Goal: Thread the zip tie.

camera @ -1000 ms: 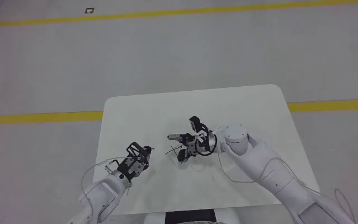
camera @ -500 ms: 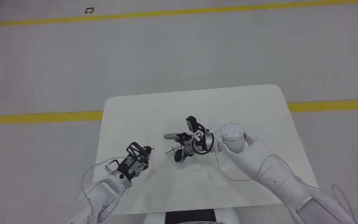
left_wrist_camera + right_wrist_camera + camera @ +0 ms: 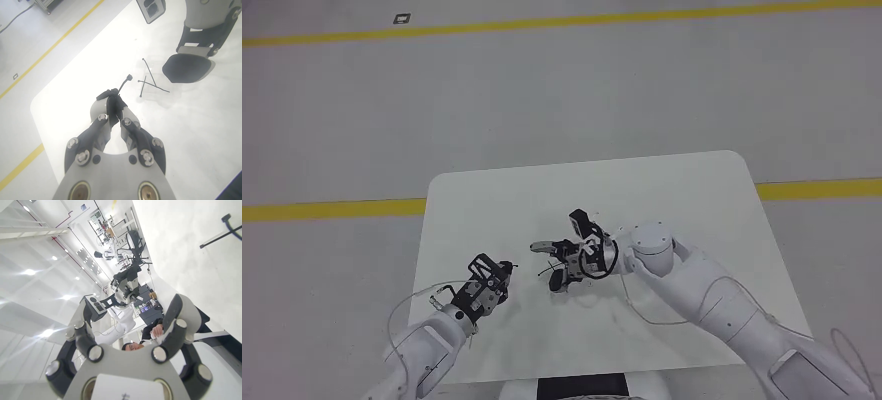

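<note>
Nearest, in the left wrist view, the left gripper (image 3: 113, 98) is clamped shut on 1 black zip tie (image 3: 123, 83), whose square head pokes out past the fingertips above the white table (image 3: 75, 75); the rest of its strap is hidden between the pads. Just beyond it, 3 loose zip ties (image 3: 149, 83) lie crossed on the tabletop, and right beside them stands a dark pad of the right gripper (image 3: 548, 265). Over the last 1 s, the top view shows that gripper sliding a little toward the left one, jaws spread the whole time, while the left arm has not stirred. The gap between the 2 grippers has therefore shrunk, which I read as the right arm lining up for a pickup or a hand-over. No tail has entered a head yet, so the threading proper looks unstarted. The views divide the evidence. The left wrist view alone makes the grip and the count of loose ties plain, whereas from above they are faint lines at the right gripper's edge. The right wrist view confirms that its own fingers hold nothing, and it catches 2 of the loose ties lying off to one side of them rather than between them, which the top view cannot settle.
</note>
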Controlling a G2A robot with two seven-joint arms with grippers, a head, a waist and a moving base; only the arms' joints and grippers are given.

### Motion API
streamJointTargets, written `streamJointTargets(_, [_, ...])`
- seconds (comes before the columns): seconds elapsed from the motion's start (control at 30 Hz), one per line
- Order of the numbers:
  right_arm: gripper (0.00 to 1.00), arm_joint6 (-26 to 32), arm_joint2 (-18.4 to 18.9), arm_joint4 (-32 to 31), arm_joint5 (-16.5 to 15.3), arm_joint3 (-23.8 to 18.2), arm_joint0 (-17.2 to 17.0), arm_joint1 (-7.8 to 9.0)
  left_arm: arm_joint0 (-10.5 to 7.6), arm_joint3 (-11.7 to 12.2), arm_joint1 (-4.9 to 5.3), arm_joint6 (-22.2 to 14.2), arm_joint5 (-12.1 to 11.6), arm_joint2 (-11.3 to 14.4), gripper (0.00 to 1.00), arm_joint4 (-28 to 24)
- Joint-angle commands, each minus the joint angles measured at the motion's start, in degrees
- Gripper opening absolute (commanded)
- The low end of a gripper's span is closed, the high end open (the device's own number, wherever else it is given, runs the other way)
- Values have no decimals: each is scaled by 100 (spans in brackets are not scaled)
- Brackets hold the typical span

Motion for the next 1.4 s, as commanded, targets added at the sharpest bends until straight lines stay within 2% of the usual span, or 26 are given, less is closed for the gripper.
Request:
streamJointTargets(0.0, [100, -55, -28, -61, 5, -47, 5, 1, 0, 0, 0, 0, 0, 0, 0, 0])
streamJointTargets(0.1, [100, -151, -120, -155, 5, -76, 68, -8, 0, 0, 0, 0, 0, 0, 0, 0])
streamJointTargets(0.13, [91, -174, -153, -153, 5, -76, 91, -14, 0, 0, 0, 0, 0, 0, 0, 0])
streamJointTargets(0.17, [59, -193, -189, -146, 5, -67, 118, -20, 0, 0, 0, 0, 0, 0, 0, 0])
streamJointTargets(0.2, [49, -220, -239, -136, 5, -42, 158, -29, 0, 0, 0, 0, 0, 0, 0, 0])
streamJointTargets(0.23, [47, -238, -272, -117, 5, -22, 187, -36, 0, 0, 0, 0, 0, 0, 0, 0])
streamJointTargets(0.3, [32, -266, -339, -59, 5, 18, 249, -51, 0, 0, 0, 0, 0, 0, 0, 0])
streamJointTargets(0.5, [24, -277, -451, 87, 5, 72, 366, -72, 0, 0, 0, 0, 0, 0, 0, 0])
streamJointTargets(0.8, [22, -315, -482, 153, 5, 7, 413, -90, 0, 0, 0, 0, 0, 0, 0, 0])
streamJointTargets(1.17, [13, -282, -440, 153, -41, -33, 426, -164, 0, 0, 0, 0, 0, 0, 0, 0])
streamJointTargets(1.37, [13, -249, -452, 127, -52, 23, 449, -222, 0, 0, 0, 0, 0, 0, 0, 0])
